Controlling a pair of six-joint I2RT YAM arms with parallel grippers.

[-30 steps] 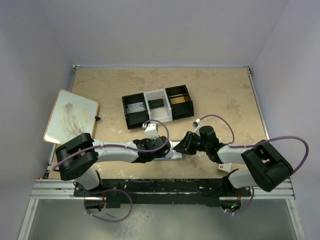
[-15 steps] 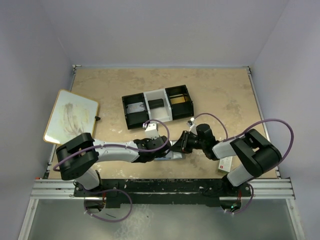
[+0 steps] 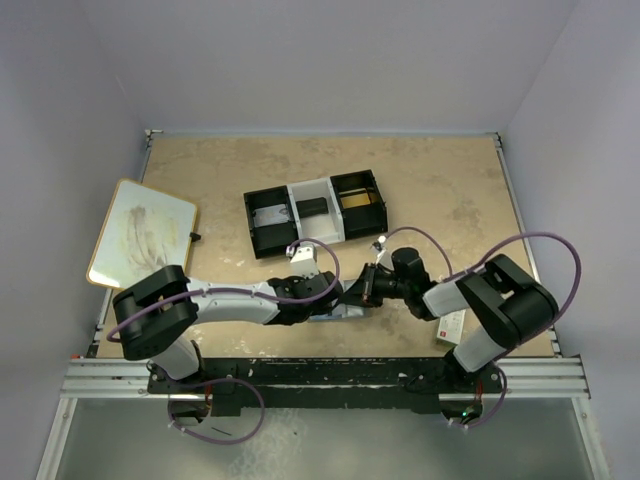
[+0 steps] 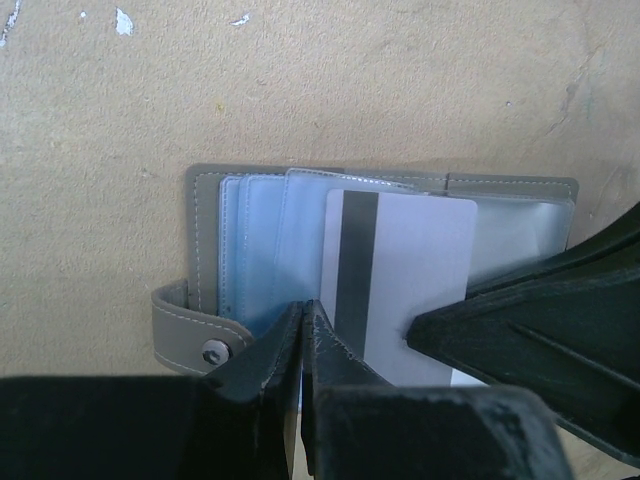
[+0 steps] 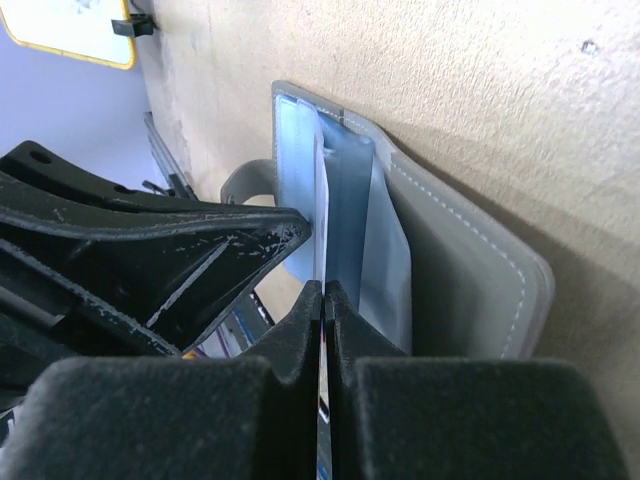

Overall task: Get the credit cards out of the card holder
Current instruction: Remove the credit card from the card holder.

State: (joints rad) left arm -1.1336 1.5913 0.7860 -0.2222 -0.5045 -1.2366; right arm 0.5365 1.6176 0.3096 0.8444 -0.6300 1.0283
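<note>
The grey card holder point(image 4: 205, 205) lies open on the table at the front, its blue-grey pockets facing up; in the top view it point(image 3: 330, 312) is mostly hidden under the two grippers. A pale credit card point(image 4: 420, 260) with a dark stripe sticks partly out of a pocket. My right gripper point(image 5: 323, 290) is shut on that card's edge, which shows as a thin line between the fingers. My left gripper point(image 4: 305, 312) is shut, its tips resting on the holder's blue inner face beside the card. The two grippers meet nose to nose point(image 3: 350, 292).
A black-and-white three-compartment tray point(image 3: 268, 235) stands behind the grippers. A white board with a yellow rim point(image 3: 140, 233) lies at the left. A small white-and-red box point(image 3: 451, 322) sits under the right arm near the front edge.
My right gripper has slid left onto the holder and shut on the credit card. The left gripper has stayed shut in place.
</note>
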